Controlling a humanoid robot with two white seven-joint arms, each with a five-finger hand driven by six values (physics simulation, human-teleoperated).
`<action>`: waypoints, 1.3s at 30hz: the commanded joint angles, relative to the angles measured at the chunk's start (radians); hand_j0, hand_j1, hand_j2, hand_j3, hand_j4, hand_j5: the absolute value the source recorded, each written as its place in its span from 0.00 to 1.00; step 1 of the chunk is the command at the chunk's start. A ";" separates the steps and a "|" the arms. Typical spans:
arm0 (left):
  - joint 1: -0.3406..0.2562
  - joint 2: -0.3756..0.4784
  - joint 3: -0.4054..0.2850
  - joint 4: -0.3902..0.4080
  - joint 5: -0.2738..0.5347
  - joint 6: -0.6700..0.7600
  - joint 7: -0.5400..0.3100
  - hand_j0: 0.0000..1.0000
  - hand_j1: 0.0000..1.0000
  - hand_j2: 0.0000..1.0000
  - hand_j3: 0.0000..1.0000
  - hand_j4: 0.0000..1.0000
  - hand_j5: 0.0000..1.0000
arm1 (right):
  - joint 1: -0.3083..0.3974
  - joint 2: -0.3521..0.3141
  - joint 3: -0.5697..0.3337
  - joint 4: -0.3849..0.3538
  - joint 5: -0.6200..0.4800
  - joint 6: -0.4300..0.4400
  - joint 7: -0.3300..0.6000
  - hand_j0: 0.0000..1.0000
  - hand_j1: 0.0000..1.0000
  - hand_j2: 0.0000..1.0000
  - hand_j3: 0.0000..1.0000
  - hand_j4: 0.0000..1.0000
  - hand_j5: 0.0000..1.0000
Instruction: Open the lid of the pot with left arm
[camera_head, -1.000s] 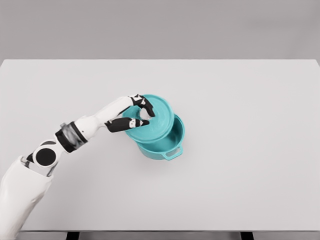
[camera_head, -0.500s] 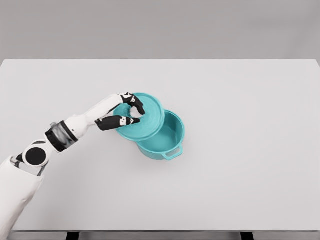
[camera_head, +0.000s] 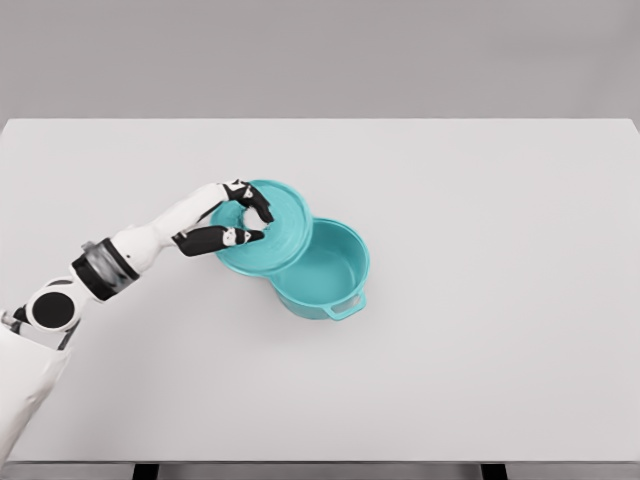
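A teal pot (camera_head: 325, 275) stands near the middle of the white table (camera_head: 480, 220), a loop handle at its front right. Most of its inside shows. Its teal lid (camera_head: 275, 232) is lifted and tilted, overlapping only the pot's upper left rim. My left hand (camera_head: 240, 215) comes in from the lower left and is shut on the lid, black fingers (camera_head: 252, 197) and thumb closed around its knob from above. The lid's knob shows pale between the fingers and thumb. The right arm is out of view.
The table's far edge runs along the top against a grey wall, and its front edge lies at the bottom of the view. Nothing else stands on the table.
My left hand has carried the lid leftward and slightly up, off the pot. The pot's opening is now mostly uncovered; the pot itself has stayed put.
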 joint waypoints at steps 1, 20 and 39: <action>0.000 0.012 0.003 0.001 0.009 0.001 0.001 0.42 0.42 0.42 0.42 0.42 0.42 | 0.000 0.000 0.000 0.000 0.000 0.000 0.000 1.00 1.00 1.00 1.00 1.00 1.00; 0.002 0.038 0.063 0.044 0.021 0.027 0.001 0.43 0.43 0.43 0.43 0.43 0.43 | 0.000 0.000 0.000 0.000 0.000 0.000 0.000 1.00 1.00 1.00 1.00 1.00 1.00; 0.002 0.096 0.106 0.118 0.057 0.027 -0.002 0.66 0.66 0.66 0.66 0.66 0.66 | 0.000 0.000 0.000 0.000 0.000 0.000 0.000 1.00 1.00 1.00 1.00 1.00 1.00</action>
